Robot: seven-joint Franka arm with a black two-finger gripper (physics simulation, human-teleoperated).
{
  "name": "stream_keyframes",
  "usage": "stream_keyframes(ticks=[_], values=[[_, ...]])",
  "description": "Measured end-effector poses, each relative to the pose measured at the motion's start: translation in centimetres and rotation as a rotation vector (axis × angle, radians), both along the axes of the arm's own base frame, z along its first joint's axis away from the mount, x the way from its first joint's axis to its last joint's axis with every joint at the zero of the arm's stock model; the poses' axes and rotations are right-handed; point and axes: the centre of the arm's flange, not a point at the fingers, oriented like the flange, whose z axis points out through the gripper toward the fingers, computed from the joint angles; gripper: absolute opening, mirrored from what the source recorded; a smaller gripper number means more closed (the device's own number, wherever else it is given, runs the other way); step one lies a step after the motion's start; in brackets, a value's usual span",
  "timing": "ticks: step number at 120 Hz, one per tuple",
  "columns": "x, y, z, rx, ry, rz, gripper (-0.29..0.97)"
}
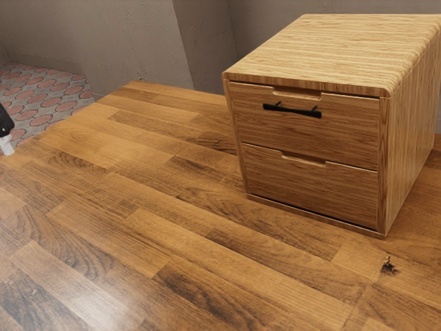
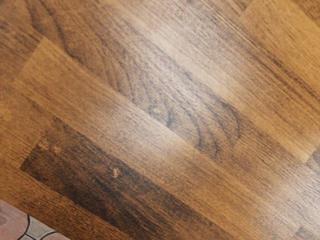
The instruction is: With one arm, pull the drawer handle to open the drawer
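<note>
At 2 o'clock in the exterior view stands a cabinet, both drawers shut; the top drawer carries the black handle. Worktop planks stretch from it to the gripper at the 9 o'clock edge, whose state I cannot tell. A tiled floor lies at 10 o'clock.

The cabinet stands on the table at the exterior view's right, with the wall behind. On its front, the upper drawer carries the handle, and the lower drawer sits directly beneath. My arm is at the exterior view's left edge, well apart from the cabinet.
</note>
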Motion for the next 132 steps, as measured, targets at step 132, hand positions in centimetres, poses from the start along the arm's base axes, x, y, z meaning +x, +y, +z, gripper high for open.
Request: stream_keyframes(ticks=[132], values=[[21.0, -45.0, 6.2, 0.460, -0.476, -1.709, 0.65]])
